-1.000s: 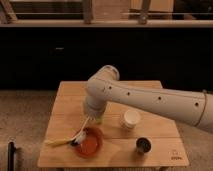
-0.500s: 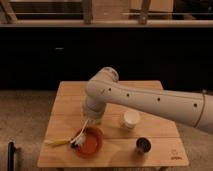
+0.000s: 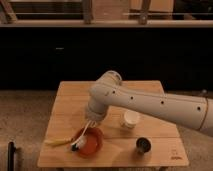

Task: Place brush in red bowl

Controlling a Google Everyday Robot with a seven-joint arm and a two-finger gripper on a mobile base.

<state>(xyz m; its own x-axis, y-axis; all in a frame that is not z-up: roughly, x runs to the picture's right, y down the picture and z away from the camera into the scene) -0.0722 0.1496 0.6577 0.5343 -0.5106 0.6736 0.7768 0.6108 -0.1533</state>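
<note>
The red bowl sits on the wooden table near its front left. The brush slants across the bowl's left side. Its white handle rises to the gripper and its dark head is low at the bowl's left rim. My gripper hangs just above the bowl's back edge, at the top end of the brush handle. The thick white wrist above it hides most of it.
A yellow elongated thing lies left of the bowl. A white paper cup stands right of the gripper. A small dark cup stands near the front right. A dark wall runs behind the table.
Almost nothing differs. The arm and brush stay over the bowl's left side, with the brush head low at the rim.
</note>
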